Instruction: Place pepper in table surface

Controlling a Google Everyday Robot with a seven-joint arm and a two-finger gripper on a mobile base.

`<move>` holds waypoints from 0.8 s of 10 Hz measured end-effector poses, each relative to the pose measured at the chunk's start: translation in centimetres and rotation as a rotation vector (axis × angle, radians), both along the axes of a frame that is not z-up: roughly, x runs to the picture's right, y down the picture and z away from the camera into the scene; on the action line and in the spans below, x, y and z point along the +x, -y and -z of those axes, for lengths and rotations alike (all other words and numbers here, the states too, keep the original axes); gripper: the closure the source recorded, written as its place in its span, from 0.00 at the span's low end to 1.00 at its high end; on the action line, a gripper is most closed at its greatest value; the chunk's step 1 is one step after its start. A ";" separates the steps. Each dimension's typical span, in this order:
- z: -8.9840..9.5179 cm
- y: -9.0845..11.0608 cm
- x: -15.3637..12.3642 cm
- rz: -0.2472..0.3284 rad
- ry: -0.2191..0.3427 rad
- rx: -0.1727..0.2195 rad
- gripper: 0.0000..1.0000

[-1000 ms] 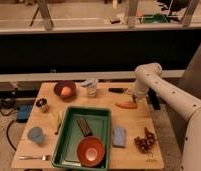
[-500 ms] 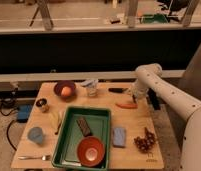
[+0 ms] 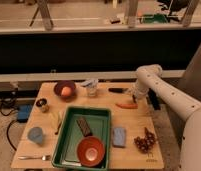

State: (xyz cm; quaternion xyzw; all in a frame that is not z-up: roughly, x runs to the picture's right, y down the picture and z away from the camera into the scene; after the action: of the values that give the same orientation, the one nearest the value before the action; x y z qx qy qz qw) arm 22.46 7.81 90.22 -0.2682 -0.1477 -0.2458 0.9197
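Robot's white arm (image 3: 166, 95) reaches in from the right across the far side of a pale wood table (image 3: 139, 120), its gripper (image 3: 133, 99) held low over the boards with the jaws spread wide and nothing caught between them. The pepper (image 3: 126, 105), slim, orange-red and tapered, lies flat on the bare wood on the camera side of the gripper, to the right of the green tray (image 3: 69, 135) and clear of its rim; whether a fingertip touches the pepper cannot be told. The tray sits in the middle of the table towards the near edge and holds a red-orange bowl (image 3: 90, 150) at its near end and a dark bar (image 3: 84, 126) farther back. Behind the tray, a dark bowl (image 3: 60, 86) cradles a round orange fruit (image 3: 67, 91), with a clear cup (image 3: 91, 88) just to its right. A slender dark object (image 3: 116, 90) lies near the far edge, just left of the gripper. A blue packet (image 3: 119, 136) rests beside the tray's right wall, and a bunch of dark grapes (image 3: 145, 141) sits near the right near corner. On the left side stand a small jar (image 3: 42, 105) and a blue cup (image 3: 36, 135), with a fork (image 3: 36, 157) along the near edge. A blue box (image 3: 23, 113) sits on the floor left of the table
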 end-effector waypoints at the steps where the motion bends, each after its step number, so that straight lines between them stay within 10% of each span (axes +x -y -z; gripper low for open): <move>1: -0.1 -0.1 0.0 0.001 0.004 0.000 0.20; 8: -1.6 -1.2 0.3 0.005 0.040 -0.003 0.20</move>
State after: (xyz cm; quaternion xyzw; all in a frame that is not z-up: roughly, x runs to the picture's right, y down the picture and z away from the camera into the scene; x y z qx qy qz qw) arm 22.75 8.98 91.81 -0.2649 -0.1657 -0.2533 0.9155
